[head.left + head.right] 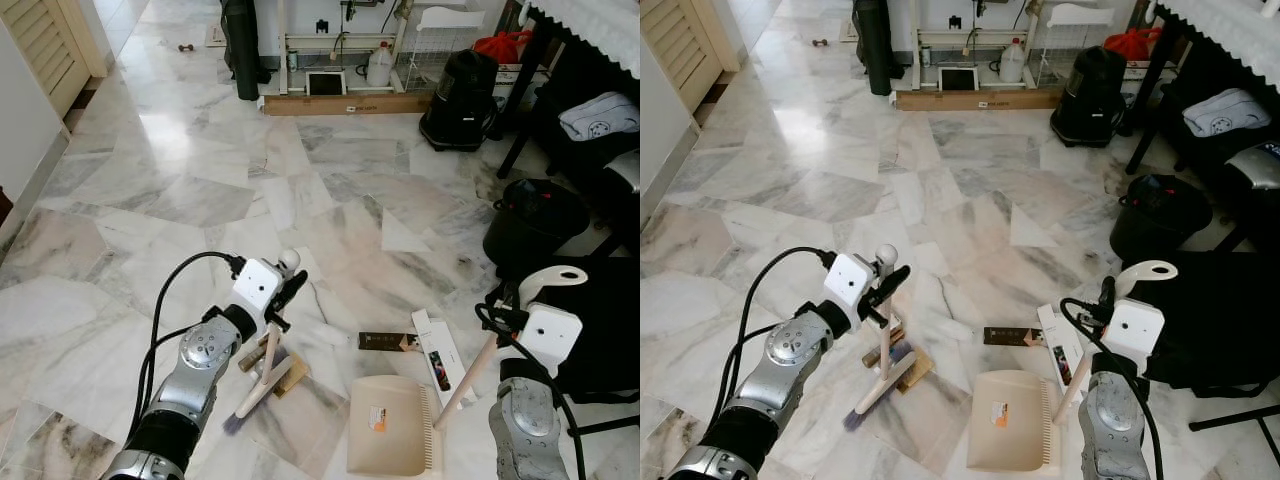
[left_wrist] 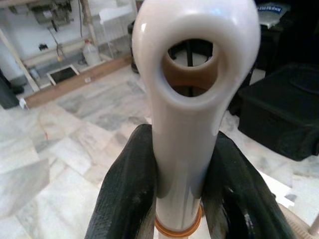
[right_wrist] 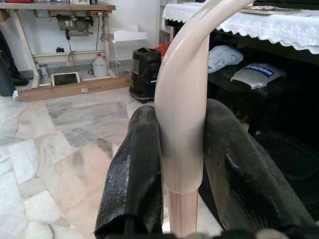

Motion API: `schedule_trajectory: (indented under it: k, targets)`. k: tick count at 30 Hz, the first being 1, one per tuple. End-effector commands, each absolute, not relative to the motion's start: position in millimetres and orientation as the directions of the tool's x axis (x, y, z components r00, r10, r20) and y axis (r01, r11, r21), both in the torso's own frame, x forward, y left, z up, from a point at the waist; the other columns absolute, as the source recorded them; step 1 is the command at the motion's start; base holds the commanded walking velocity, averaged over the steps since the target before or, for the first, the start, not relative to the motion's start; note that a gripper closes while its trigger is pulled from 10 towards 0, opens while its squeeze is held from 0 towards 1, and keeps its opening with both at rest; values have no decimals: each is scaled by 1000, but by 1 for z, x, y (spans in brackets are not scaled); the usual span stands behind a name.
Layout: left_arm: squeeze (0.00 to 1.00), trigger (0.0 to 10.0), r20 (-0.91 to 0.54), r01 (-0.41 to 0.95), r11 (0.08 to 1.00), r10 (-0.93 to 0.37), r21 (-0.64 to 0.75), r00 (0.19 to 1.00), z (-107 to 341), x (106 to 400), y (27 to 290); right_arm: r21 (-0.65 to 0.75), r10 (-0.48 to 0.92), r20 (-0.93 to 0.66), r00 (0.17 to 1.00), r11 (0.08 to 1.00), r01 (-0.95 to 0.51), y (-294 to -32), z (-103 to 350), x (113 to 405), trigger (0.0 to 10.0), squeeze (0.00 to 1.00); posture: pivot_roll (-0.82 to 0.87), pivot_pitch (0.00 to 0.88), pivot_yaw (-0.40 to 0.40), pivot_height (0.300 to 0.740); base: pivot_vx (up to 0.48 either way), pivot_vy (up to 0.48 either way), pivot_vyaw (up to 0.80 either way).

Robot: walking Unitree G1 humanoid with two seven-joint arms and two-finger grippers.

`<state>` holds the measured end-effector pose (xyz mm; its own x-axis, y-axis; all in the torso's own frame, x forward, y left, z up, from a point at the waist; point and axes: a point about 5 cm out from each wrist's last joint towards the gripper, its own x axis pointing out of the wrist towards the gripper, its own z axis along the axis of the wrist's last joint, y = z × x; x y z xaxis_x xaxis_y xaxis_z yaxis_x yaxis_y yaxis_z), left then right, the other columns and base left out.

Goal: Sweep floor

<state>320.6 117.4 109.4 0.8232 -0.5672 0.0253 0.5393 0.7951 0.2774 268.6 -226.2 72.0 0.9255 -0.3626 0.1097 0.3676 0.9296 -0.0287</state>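
Veined white marble floor [image 1: 200, 200] spreads ahead of me. My left gripper [image 1: 285, 295] is clamped on the cream looped handle of the short wooden-shafted broom [image 1: 262, 375], whose purplish bristles meet the floor by small wooden blocks [image 1: 285, 378] its head partly hides. My right gripper [image 3: 182, 164] squeezes the curved beige handle of the long-handled beige plastic dustpan [image 1: 390, 425], its pan flat on the floor.

Little text is legible; the dustpan [image 1: 390, 428] sticker is unreadable
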Motion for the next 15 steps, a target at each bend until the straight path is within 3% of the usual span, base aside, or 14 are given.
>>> schedule_trajectory:
  k: [1,15]
  targets:
    - [0,10000,-47,560,800,-565,215,824,99,320,121,-26,-365,148,919,928,372,-228,79,271,10000,0,44,119,-32,740,0,0,0]
    - [0,10000,-10,510,860,-510,2,860,106,328,128,-27,-364,150,919,928,372,-229,79,272,10000,0,47,128,-37,740,0,0,0]
